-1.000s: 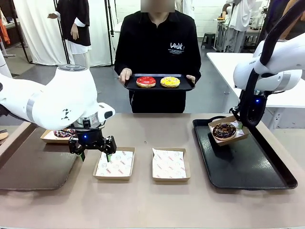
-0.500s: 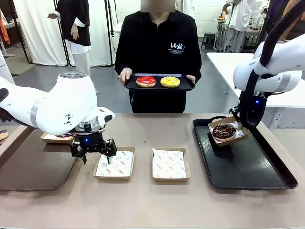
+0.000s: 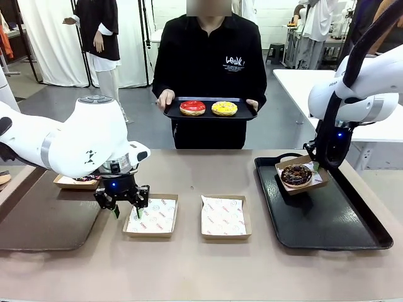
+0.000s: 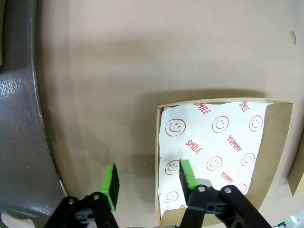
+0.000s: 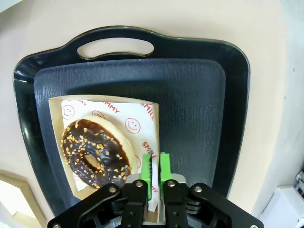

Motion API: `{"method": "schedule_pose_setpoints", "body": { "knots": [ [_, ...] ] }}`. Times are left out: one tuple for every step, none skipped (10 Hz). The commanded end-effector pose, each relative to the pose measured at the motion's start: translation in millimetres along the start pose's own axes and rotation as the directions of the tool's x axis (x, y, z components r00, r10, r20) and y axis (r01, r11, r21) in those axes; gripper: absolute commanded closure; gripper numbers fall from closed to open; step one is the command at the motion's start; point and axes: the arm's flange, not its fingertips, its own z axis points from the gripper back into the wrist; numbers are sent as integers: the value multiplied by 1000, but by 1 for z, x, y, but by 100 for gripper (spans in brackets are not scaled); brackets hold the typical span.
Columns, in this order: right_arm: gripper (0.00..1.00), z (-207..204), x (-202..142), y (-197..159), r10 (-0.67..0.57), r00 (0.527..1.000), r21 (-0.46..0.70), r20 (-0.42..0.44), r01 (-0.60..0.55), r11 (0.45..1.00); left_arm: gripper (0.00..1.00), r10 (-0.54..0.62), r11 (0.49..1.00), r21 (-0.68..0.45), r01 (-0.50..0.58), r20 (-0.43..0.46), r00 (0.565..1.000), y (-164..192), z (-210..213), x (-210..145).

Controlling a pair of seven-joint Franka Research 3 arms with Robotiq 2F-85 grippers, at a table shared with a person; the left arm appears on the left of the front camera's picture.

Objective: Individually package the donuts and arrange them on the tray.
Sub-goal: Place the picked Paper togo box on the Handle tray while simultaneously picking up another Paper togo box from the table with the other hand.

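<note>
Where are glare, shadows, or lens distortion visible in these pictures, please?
Front view: evenly lit; the glaze of the red donut shines. Left wrist view: a broad soft shadow on the table beside the empty box. Right wrist view: the wide lens bulges the black tray; the chocolate donut and donut box are sharp.

Three ring donuts show clearly: one glossy red donut (image 3: 192, 107), one yellow sprinkled donut (image 3: 224, 108) and one dark chocolate donut (image 3: 296, 175). There are four square brown paper-lined cardboard boxes (image 3: 151, 217), two of them empty. There are three trays: two black plastic trays (image 3: 327, 220) and one dark grey-brown tray (image 3: 38, 220).
</note>
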Motion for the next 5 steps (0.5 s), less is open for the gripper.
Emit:
{"method": "schedule_pose_setpoints", "body": {
  "knots": [
    [44,-6,-2,-4,17,1000,18,3,-17,1000,100,-26,1000,3,26,16,1000,-3,-2,4],
    [31,-6,-2,-4,18,1000,18,-1,-18,1000,100,-29,1000,0,29,17,999,-3,-2,4],
    [5,-6,-3,-4,17,1000,19,-4,-17,1000,94,-33,999,-4,33,14,999,-3,-1,4],
    [0,-7,-3,-4,13,1000,19,-5,-13,1000,100,-35,999,-6,35,12,999,-3,-1,3],
    [0,-7,-4,-5,10,1000,23,-5,-10,1000,100,-34,999,-6,34,12,999,-3,-1,3]
  ]
}}
